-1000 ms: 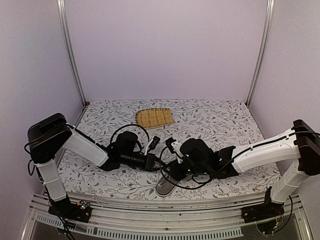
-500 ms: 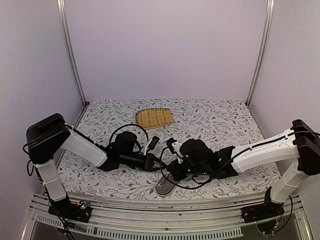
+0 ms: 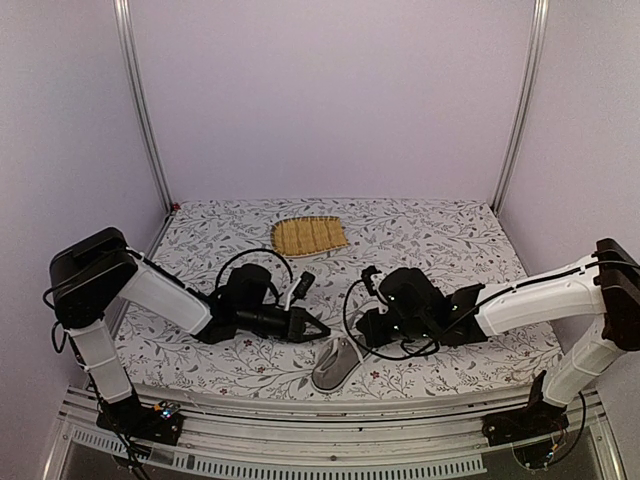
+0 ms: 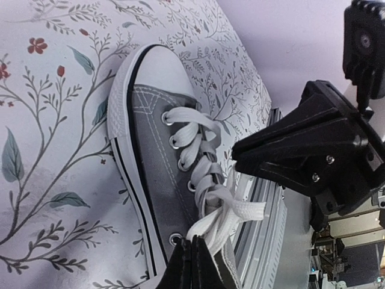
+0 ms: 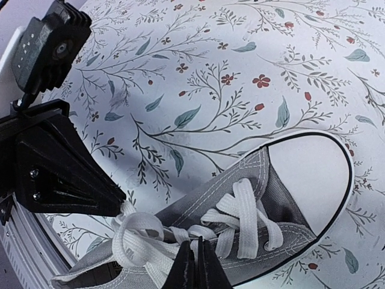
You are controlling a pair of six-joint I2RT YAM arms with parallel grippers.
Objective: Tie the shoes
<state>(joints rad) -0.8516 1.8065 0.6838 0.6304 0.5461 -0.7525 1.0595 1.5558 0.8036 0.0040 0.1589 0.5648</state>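
Sneaker: grey sneaker (image 3: pixel 335 365) on the floral surface (image 3: pixel 440 240), near the front edge, between the arms.
Axis: long axis diagonal. The white toe cap (image 5: pixel 319 168) points away from the bases, slightly right, and the heel is toward the front edge.
Left gripper (image 4: pixel 192 248): jaws pinched closed on the white laces (image 4: pixel 201 150) by the top eyelets.
Right gripper (image 5: pixel 195 248): jaws closed on the laces too.

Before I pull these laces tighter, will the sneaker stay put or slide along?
Likely slides: the sneaker looks small and light, flat on its sole, nothing bracing it. The flat laces look floppy, carrying pull only. With left fingers and right fingers pinching lace, uneven tugs may twist it.
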